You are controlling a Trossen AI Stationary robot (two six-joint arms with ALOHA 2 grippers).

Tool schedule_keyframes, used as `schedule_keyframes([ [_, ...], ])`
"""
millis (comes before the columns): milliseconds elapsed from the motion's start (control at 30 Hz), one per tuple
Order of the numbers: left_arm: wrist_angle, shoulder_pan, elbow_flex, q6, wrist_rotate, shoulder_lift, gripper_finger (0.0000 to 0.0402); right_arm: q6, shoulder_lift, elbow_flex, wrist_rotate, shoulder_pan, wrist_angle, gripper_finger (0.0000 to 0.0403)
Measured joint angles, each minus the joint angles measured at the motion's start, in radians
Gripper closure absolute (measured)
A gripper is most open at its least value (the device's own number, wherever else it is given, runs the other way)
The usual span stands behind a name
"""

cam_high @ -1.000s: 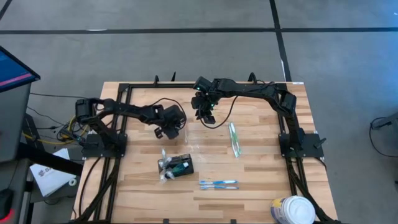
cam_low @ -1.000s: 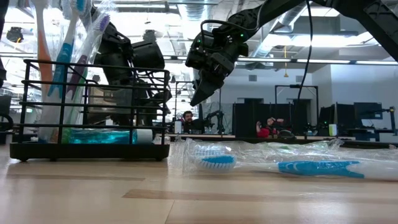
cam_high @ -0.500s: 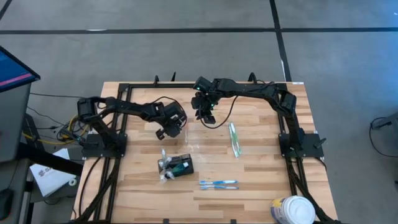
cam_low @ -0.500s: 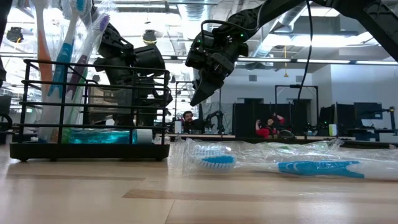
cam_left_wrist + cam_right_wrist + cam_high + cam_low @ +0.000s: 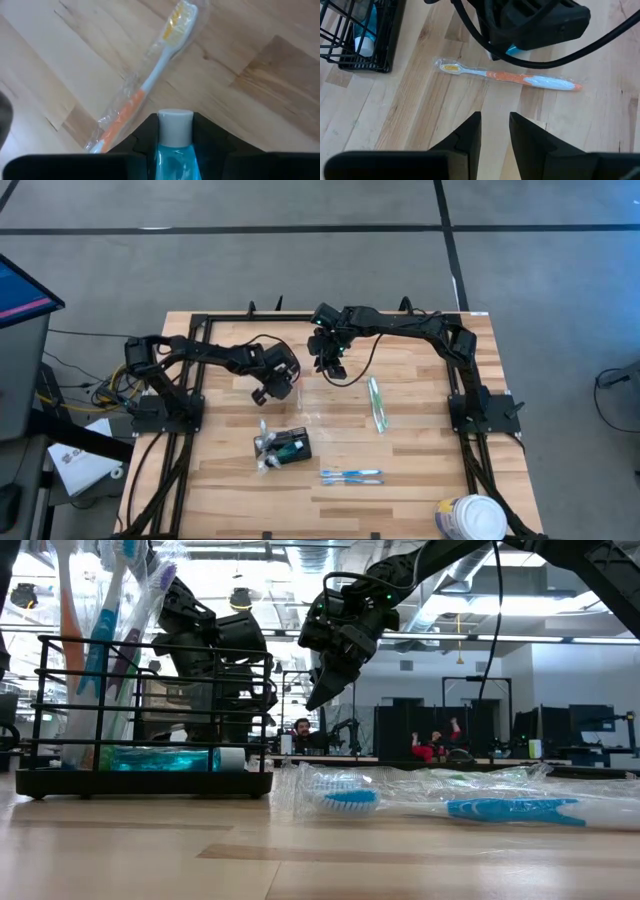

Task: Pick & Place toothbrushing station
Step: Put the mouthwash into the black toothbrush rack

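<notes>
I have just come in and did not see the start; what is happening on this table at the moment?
The left end effector holds a small blue tube with a white cap down at the table top, beside a wrapped orange toothbrush. The right end effector hangs empty nearby, fingers slightly apart. The black wire toothbrushing station stands nearer the front, already holding brushes. More wrapped toothbrushes lie beside it.
</notes>
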Motion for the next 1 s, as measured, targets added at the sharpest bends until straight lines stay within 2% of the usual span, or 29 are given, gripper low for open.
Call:
schedule_keyframes([
  [500, -0.013, -0.024, -0.006, -0.055, 0.031, -0.091, 0.0326, 0.0, 0.0, 0.0, 0.0, 0.0, 0.0, 0.031],
  [767, -0.016, -0.047, -0.006, -0.107, 0.064, -0.109, 0.0399, 0.0, 0.0, 0.0, 0.0, 0.0, 0.0, 0.031],
  [1000, -0.007, -0.047, -0.006, -0.108, 0.025, -0.11, 0.0385, 0.002, 0.0, 0.0, 0.0, 0.001, 0.0, 0.031],
])
